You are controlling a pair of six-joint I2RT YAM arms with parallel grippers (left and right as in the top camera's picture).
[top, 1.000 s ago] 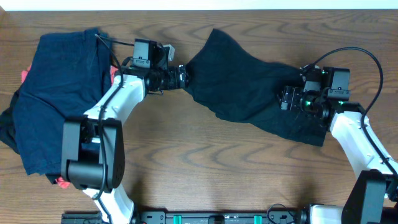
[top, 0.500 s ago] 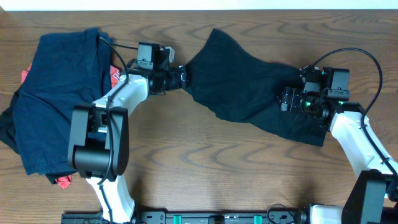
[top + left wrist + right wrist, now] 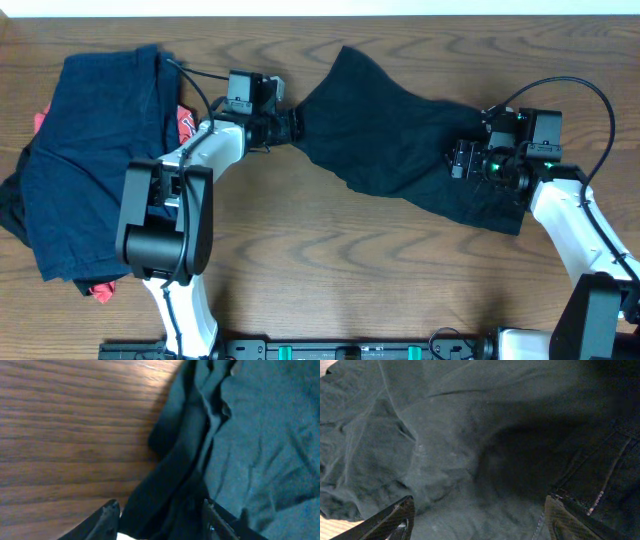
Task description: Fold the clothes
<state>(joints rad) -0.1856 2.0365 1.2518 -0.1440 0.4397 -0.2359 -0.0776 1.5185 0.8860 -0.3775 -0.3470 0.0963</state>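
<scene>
Over the tabletop, seen from overhead, the dark garment lies spread from 12 o'clock down toward 3 o'clock, flat and irregular in outline. The left tool meets its left edge, and the right tool sits over its right end. At 9 o'clock a heap of navy clothes rests on the wood-grain surface, with a red piece peeking out at its right side.

At the left wrist, the left tool has its fingers partly spread at 6 o'clock. A thick, rolled fold of the dark garment fills the gap between them; I cannot tell whether they press it. The cloth looks soft and rumpled, with brown grained tabletop bare at 9 o'clock.

At the right wrist, the right tool is spread wide, its fingers apart over the dark garment and gripping nothing. The fabric is creased, with a deep shadowed hollow at centre. A stitched seam with pale thread runs at 4 o'clock.
</scene>
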